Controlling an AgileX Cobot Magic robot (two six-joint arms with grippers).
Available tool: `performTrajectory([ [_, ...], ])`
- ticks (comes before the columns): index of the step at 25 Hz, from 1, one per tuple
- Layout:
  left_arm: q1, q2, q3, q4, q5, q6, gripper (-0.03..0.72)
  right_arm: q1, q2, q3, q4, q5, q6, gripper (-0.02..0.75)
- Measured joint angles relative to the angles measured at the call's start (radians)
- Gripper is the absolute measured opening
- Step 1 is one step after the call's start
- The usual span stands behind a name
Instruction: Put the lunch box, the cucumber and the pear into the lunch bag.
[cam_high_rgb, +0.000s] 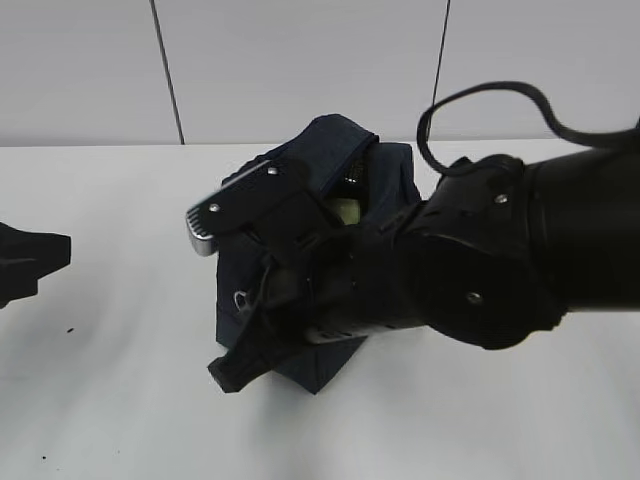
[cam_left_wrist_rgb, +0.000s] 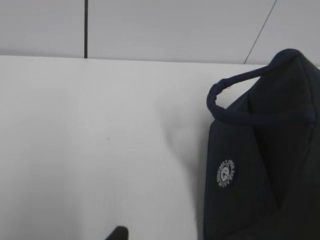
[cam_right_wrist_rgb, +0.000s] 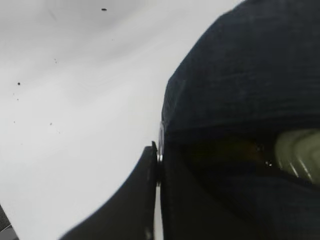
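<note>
Lunch bag (cam_high_rgb: 340, 200), boxy dark navy cloth with a round white badge (cam_left_wrist_rgb: 226, 173) and a padded loop handle (cam_left_wrist_rgb: 235, 95), sits on a smooth white table (cam_high_rgb: 110, 400) before a pale paneled wall (cam_high_rgb: 300, 60). The pale green lunch box (cam_right_wrist_rgb: 299, 152) peeks out of its open top. The right gripper (cam_high_rgb: 235, 375) is pressed together against the bag's side, while the left gripper (cam_high_rgb: 30, 262) waits far left, half spread and empty.

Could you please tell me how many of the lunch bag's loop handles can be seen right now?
1: a handle arches off the lunch bag top in the left wrist view. The second may be hidden behind the right arm.
</note>
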Motion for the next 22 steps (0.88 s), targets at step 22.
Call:
performTrajectory([
  [22, -0.164, 0.125, -0.082, -0.01, -0.092, 0.452, 0.306, 0.0, -0.045, -0.132, -0.113, 0.161, -0.002, 0.006],
])
